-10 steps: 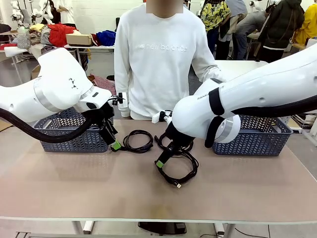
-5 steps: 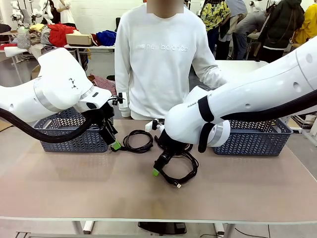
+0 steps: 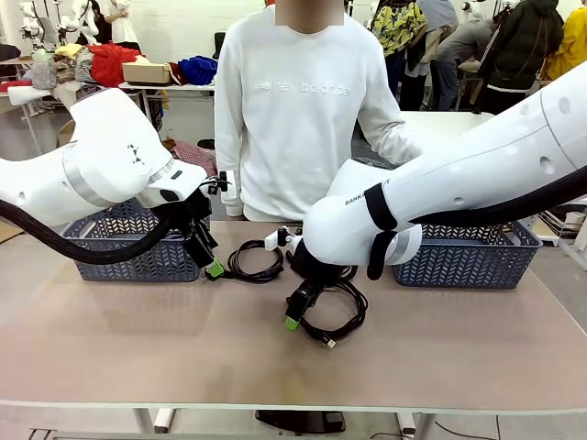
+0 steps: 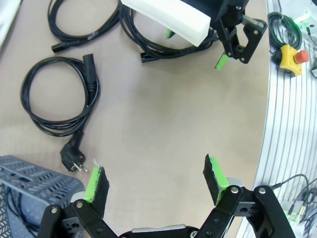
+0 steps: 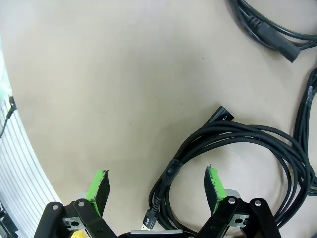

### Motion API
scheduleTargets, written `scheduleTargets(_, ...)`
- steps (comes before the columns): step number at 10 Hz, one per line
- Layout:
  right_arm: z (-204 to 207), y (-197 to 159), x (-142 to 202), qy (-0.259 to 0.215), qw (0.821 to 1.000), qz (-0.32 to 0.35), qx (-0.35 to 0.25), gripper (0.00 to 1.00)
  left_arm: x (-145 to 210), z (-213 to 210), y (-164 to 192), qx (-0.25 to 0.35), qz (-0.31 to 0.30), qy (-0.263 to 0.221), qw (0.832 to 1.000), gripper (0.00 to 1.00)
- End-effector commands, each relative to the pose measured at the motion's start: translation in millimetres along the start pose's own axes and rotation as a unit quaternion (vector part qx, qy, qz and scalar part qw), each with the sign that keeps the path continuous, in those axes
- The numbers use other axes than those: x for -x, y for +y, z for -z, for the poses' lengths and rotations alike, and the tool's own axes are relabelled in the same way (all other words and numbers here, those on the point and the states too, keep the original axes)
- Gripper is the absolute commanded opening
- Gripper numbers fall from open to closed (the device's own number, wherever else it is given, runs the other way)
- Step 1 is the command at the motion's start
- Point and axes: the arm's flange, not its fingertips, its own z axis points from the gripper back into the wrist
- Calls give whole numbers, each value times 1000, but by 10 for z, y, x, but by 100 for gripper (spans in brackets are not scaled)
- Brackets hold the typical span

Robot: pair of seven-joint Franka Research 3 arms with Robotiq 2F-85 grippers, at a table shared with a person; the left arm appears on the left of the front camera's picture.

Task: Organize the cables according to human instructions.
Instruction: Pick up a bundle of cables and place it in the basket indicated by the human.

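Lying partly between spread right jaws, cable coil (image 5: pixel 237 130)

Table (image 3: pixel 138 348) front free; cables (image 5: pixel 237 133), baskets (image 3: pixel 463 266) block rear.

Table: beige top (image 3: pixel 138 348), pale front edge.
Back wall: white (image 3: pixel 174 27).
Far left: side table (image 3: pixel 174 89) piled with red clothes (image 3: pixel 112 62) and blue clothes (image 3: pixel 197 69).
Floor: grey (image 3: pixel 32 137).

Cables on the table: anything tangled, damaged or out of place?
Nothing stands out. The cables lie as loose coils on the table between the two baskets, none visibly damaged. The right pincer hangs open over one braided coil, not gripping it; the left pincer is open and empty.
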Motion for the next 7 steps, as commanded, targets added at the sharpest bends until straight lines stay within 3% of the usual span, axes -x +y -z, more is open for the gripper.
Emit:
scheduleTargets(1,34,0,-110,20,1000,10,0,100,1,-17,3,-3,-1,0,1000,100)
scheduleTargets(7,171,5,-168,53,998,19,8,100,1,-17,3,-3,-1,0,1000,100)
